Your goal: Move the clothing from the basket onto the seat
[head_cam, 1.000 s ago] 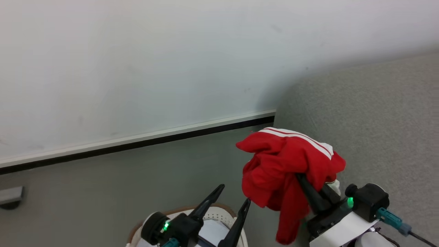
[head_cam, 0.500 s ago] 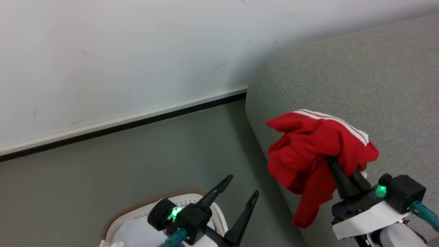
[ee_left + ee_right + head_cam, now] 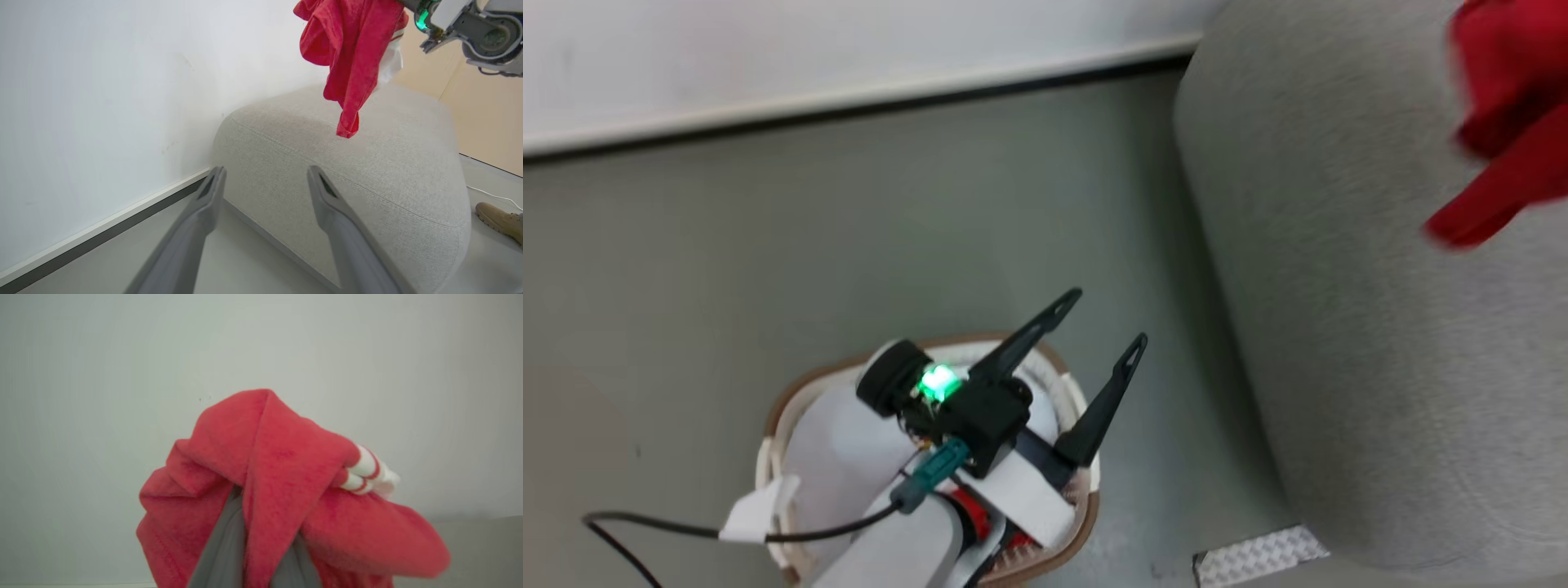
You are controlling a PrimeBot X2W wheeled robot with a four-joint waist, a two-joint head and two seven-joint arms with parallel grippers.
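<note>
The right end effector (image 3: 261,547) is pinched narrow on the clothing (image 3: 278,465). Its two fingers run up into the red folds, which drape over and around them. In the right wrist view a white-striped cuff is bunched just right of the fingers.

In the left wrist view the clothing hangs below that end effector, with its lowest tail over the top of the seat (image 3: 367,175). Whether the tail brushes the fabric cannot be told.

The left end effector (image 3: 1109,316) is spread wide and holds nothing. It hovers over the basket (image 3: 805,384), with its fingers reaching past the brown rim toward the floor (image 3: 849,229) and the seat's near side. Under its wrist a white sheet (image 3: 825,441) lies in the basket.

Ahead of its fingers the seat's rounded corner stands against the wall (image 3: 102,81). Far to the right of those fingers, beside the seat, a tan shoe (image 3: 500,220) rests on the floor.
</note>
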